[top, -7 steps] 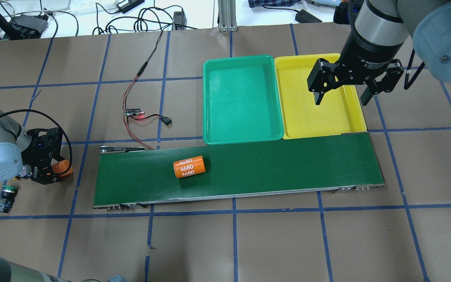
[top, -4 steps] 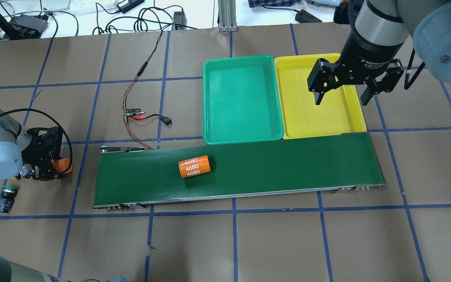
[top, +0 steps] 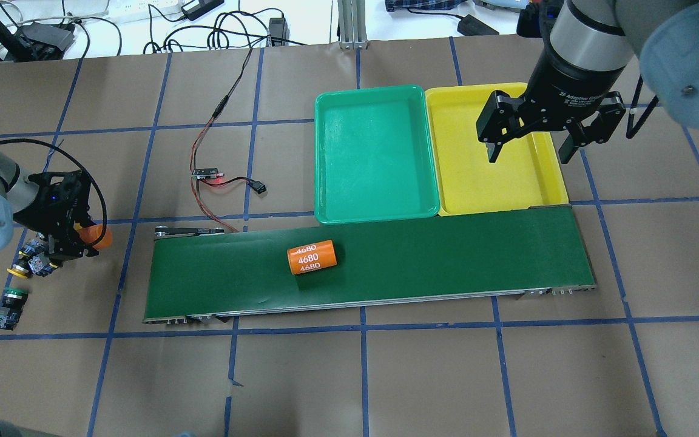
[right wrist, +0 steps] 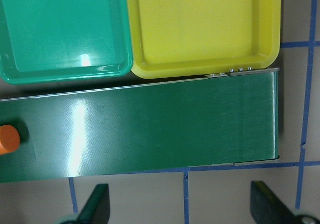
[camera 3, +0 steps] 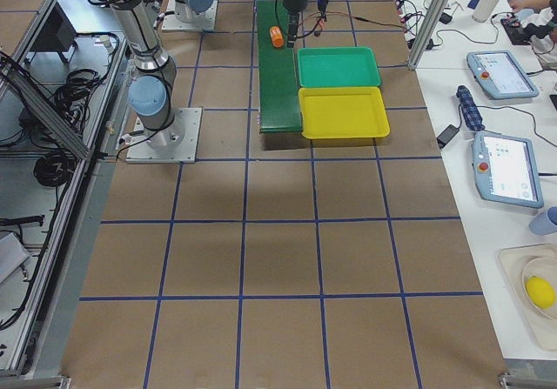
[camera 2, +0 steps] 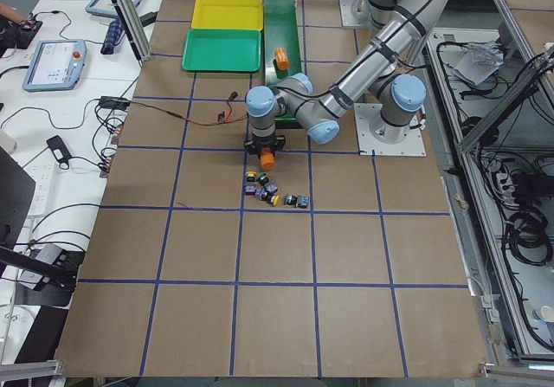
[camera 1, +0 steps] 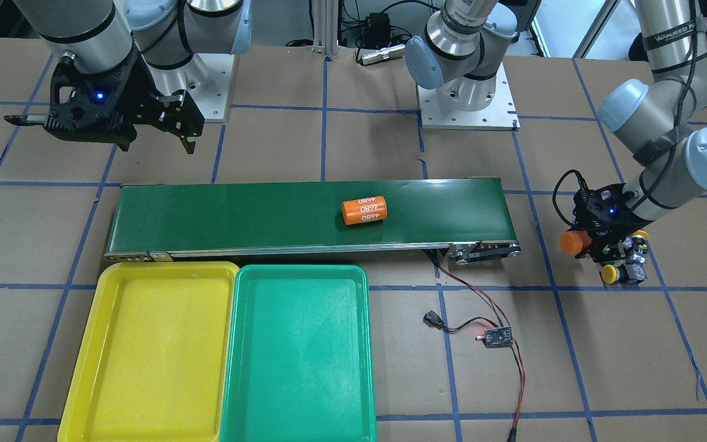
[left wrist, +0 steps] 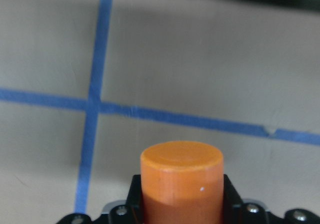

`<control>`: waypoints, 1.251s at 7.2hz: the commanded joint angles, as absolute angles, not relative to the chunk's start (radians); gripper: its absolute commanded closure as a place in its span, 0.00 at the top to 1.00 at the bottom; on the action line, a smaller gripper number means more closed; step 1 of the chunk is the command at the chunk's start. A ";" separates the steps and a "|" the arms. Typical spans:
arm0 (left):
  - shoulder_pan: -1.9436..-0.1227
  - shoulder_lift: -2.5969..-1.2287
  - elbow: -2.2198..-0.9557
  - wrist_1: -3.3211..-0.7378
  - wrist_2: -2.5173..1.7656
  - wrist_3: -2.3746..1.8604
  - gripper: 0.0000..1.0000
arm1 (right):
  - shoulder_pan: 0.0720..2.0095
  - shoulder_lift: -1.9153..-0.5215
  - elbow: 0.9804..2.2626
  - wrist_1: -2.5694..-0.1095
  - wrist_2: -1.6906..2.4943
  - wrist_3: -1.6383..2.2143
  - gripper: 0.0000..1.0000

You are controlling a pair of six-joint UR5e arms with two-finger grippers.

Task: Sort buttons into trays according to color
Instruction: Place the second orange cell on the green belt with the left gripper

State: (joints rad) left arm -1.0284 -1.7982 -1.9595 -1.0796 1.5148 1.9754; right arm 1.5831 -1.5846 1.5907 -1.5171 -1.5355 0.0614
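**Step in hand.** No sorting has begun. The green tray and the yellow tray both lie bare, upper centre-right of the overhead view.

- Left claw, at the left edge: pinching a plain orange cylinder, not a button.
- Right claw: spread wide, hanging over the conveyor belt.
- Buttons: a loose group on the tabletop, beside and below the left claw. One green-capped button lies slightly apart.
- 4680 cylinder: lying mid conveyor belt.

**Next move, as judged.** The left claw must shed its cylinder, then close on a button cap-up.

**Surface.** Brown paper with a blue tape grid. A small circuit board with red and black leads lies left of the trays.

**Room.** Cables run along the top edge. Teach pendants sit on a white side bench.
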 commanded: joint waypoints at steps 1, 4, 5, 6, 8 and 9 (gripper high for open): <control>-1.153 -1.747 -1.893 -1.244 1.499 1.883 0.10 | 1.583 -1.585 1.591 -1.517 -1.536 0.061 1.00; -1.389 -1.666 -1.992 -1.212 1.502 1.600 0.10 | 1.583 -1.585 1.591 -1.517 -1.536 0.061 1.00; -1.484 -1.669 -2.029 -1.157 1.503 1.445 0.10 | 1.583 -1.585 1.592 -1.517 -1.536 0.061 1.00; -1.558 -1.667 -2.066 -1.078 1.509 1.355 0.10 | 1.583 -1.585 1.592 -1.517 -1.536 0.061 1.00; -1.601 -1.660 -2.143 -0.975 1.514 1.266 0.12 | 1.583 -1.586 1.597 -1.517 -1.534 0.061 1.00; -1.601 -1.660 -2.144 -0.965 1.516 1.255 0.86 | 1.583 -1.585 1.597 -1.517 -1.534 0.061 1.00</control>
